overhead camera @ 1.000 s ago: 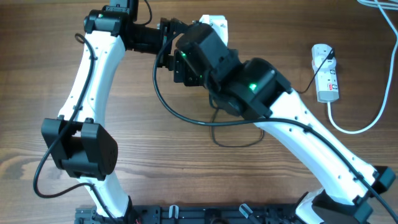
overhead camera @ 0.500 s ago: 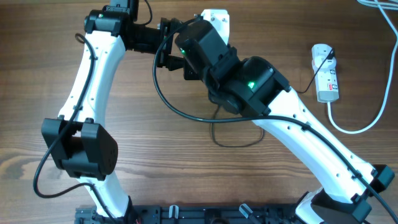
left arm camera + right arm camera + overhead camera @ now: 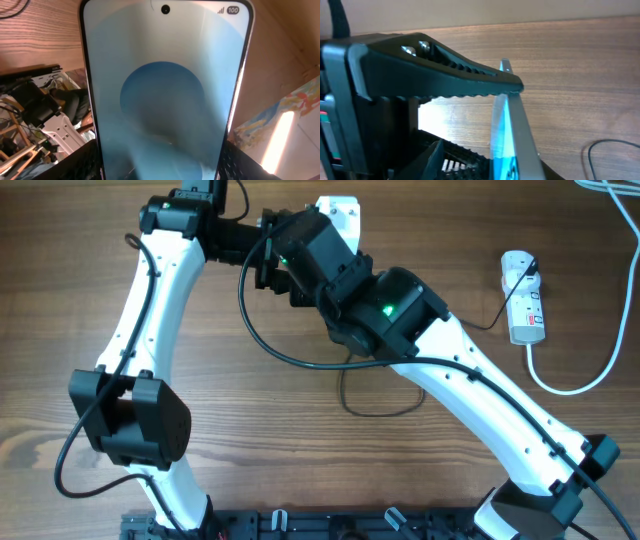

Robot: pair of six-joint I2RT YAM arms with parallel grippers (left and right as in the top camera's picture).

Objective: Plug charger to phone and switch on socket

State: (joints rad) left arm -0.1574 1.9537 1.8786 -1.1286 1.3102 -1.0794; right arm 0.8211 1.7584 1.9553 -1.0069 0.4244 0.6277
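Clamps the phone (image 3: 165, 90) by its long edges in the left gripper (image 3: 160, 167), well left of the socket (image 3: 525, 298) and lifted clear of the table (image 3: 80, 300), lit screen toward the wrist camera. Shows the right gripper (image 3: 487, 122) with jaws apart, upper fingertip at the phone's thin edge, phone visible between. Leaves the charger (image 3: 380, 414) slack on the wood, left of the socket but closer to it than the phone; plug end seemingly at the socket, connector tip not found. By the look of it, phone light, rigid, slick, breakable if dropped; best held by the side edges, never the screen. Cable limp; best pinched on the stiff connector body behind the tip.
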